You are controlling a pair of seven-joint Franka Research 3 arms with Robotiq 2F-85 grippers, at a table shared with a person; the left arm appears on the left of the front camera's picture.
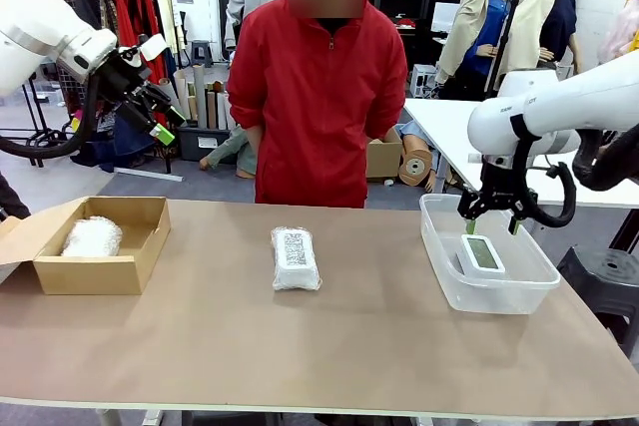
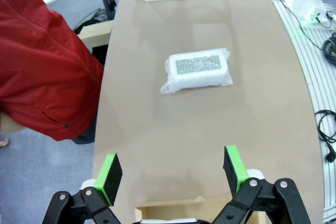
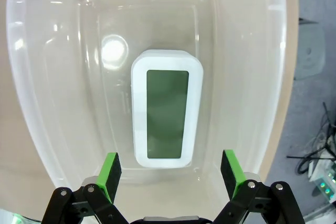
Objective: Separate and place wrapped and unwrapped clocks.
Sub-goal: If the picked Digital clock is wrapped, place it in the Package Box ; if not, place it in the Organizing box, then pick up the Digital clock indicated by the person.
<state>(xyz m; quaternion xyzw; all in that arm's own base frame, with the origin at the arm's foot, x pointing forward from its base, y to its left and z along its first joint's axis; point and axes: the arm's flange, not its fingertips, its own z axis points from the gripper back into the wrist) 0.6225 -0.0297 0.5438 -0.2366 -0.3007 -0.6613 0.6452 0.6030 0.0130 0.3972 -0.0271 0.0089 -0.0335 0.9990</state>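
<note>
A bubble-wrapped clock with a dark label (image 1: 296,257) (image 2: 198,70) lies in the middle of the table. Another wrapped bundle (image 1: 92,237) rests inside the cardboard box (image 1: 140,246). The bare white clock with its grey-green screen (image 1: 482,254) (image 3: 166,107) lies face up in the clear plastic bin (image 1: 443,276) (image 3: 42,129). My right gripper (image 1: 490,225) (image 3: 170,169) hangs open just above that bin, nothing between its fingers. My left gripper (image 1: 158,112) (image 2: 173,172) is raised high at the left, open and empty.
A person in a red jacket (image 1: 319,97) stands at the far edge of the table, hands down. The cardboard box's edge (image 2: 173,203) shows under my left gripper. A white table (image 1: 449,127) stands behind the right arm.
</note>
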